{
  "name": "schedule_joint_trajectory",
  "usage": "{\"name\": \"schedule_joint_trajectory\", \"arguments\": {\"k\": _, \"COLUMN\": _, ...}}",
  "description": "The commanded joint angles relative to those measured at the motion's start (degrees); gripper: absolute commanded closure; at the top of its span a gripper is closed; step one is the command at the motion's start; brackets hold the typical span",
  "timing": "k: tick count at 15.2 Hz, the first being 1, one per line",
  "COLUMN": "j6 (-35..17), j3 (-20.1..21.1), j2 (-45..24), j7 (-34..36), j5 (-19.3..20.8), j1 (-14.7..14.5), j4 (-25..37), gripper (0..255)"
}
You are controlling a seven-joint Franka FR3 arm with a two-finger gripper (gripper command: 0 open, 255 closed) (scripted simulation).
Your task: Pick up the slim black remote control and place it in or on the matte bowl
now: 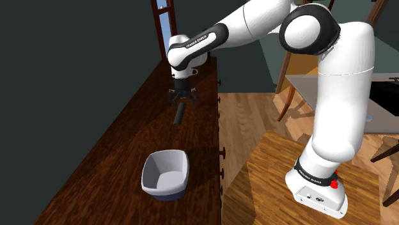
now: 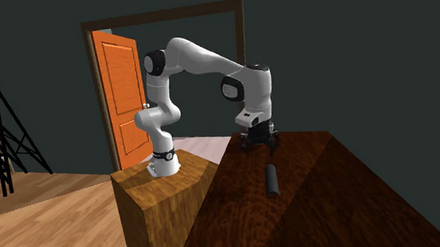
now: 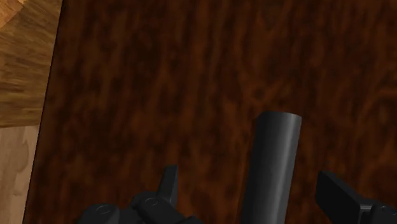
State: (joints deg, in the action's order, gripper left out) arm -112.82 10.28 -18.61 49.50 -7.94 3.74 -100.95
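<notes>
The slim, matte black, bar-shaped remote control lay flat on the dark reddish-brown wood-grain worktop. It was near the white, rounded-square matte bowl but apart from it. The all-black gripper hung over the remote's end away from the bowl. Its fingers were spread wide on either side, not touching it. In the wrist view that end ran out of sight beneath the hand.

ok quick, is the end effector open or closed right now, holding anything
End effector: open, holding nothing; the black remote lies between its fingers, untouched.
</notes>
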Motion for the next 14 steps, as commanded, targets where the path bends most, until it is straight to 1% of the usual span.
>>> {"name": "schedule_joint_trajectory", "arguments": {"k": 1, "j6": -0.3, "j3": -0.6, "j2": -4.5, "j7": 2.7, "j5": -0.2, "j1": -0.1, "j4": 4.7, "gripper": 0}}
{"name": "schedule_joint_trajectory", "arguments": {"k": 4, "j6": -0.2, "j3": -1.6, "j2": -10.5, "j7": 6.0, "j5": -0.6, "j1": -0.2, "j4": 11.5, "gripper": 0}}
{"name": "schedule_joint_trajectory", "arguments": {"k": 11, "j6": -4.8, "j3": -1.5, "j2": -12.2, "j7": 5.9, "j5": -0.6, "j1": -0.7, "j4": 8.6, "gripper": 0}}
{"name": "schedule_joint_trajectory", "arguments": {"k": 14, "j6": -5.2, "j3": -1.4, "j2": -12.3, "j7": 5.9, "j5": -0.6, "j1": -0.8, "j4": 8.4, "gripper": 0}}
